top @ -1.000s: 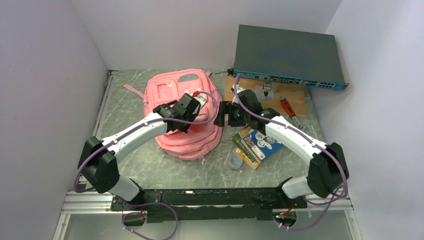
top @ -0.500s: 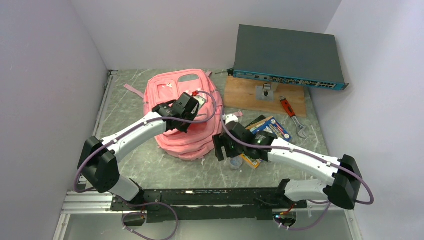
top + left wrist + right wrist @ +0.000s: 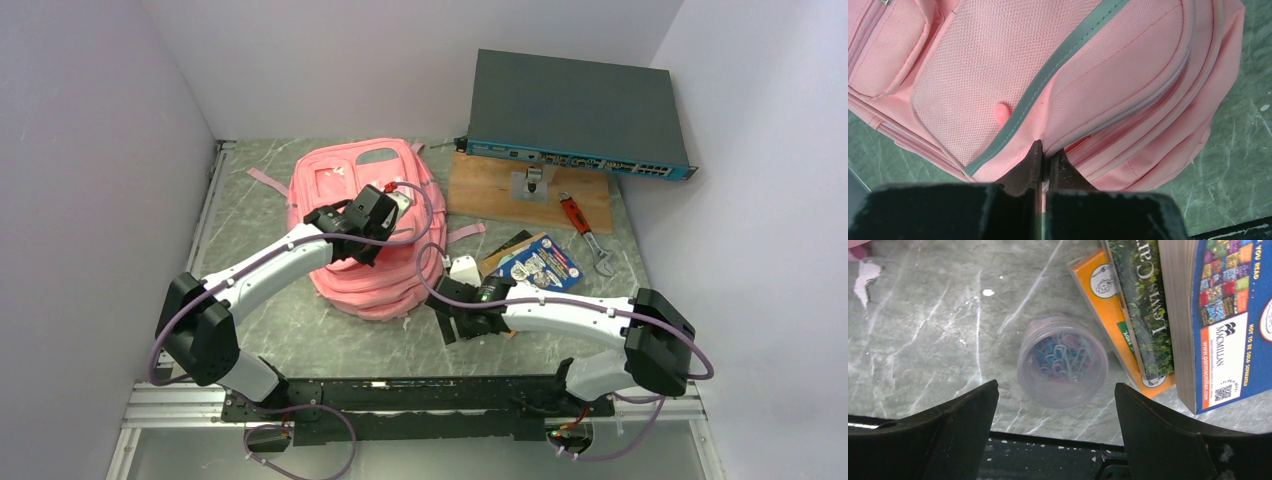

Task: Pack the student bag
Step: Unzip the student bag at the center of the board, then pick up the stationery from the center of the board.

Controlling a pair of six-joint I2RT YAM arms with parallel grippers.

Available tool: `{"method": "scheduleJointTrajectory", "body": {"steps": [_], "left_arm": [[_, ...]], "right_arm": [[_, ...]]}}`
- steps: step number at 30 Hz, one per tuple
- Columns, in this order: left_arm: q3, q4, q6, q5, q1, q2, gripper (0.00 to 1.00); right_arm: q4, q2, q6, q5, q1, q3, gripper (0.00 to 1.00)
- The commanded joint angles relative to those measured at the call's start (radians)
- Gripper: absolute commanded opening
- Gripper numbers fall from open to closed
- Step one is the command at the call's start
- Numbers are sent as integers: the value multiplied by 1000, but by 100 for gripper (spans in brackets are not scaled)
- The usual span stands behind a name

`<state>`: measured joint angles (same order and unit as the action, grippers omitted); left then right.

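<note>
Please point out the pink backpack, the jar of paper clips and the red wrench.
pink backpack (image 3: 1088, 65): left wrist view, on the front pocket fabric.
jar of paper clips (image 3: 1062, 366): right wrist view, centre of its clear lid.
red wrench (image 3: 573, 213): top view, on its red handle.

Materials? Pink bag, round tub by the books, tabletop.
Student bag: woven fabric, matte; weave and stitched seams show. Tub: clear plastic, probably; coloured paper clips visible through it. Tabletop: grey-green, white-veined marble look, possibly laminate.
</note>
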<state>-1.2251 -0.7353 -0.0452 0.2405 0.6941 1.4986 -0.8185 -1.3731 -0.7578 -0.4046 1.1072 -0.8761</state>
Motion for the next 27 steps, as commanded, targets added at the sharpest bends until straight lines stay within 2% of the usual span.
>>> {"method": "scheduleJointTrajectory", "body": {"steps": [1, 4, 7, 14, 20, 23, 27], "left_arm": [[-36, -13, -27, -12, -8, -26, 0], [-35, -11, -27, -30, -7, -32, 0], [-31, -5, -25, -41, -7, -40, 0], [-10, 34, -28, -38, -7, -95, 0], [17, 83, -28, -30, -8, -148, 0], [31, 101, -28, -19, -7, -166, 0], [33, 105, -27, -8, -8, -182, 0]], "right_arm": [[22, 5, -71, -81, 3, 20, 89], [55, -16, -86, -92, 3, 37, 88], [106, -13, -103, -115, 3, 65, 82], [224, 58, -65, -130, 3, 117, 47], [271, 119, 18, -133, 4, 115, 27], [295, 151, 63, -121, 3, 102, 21], [303, 154, 103, -93, 3, 54, 20]]}}
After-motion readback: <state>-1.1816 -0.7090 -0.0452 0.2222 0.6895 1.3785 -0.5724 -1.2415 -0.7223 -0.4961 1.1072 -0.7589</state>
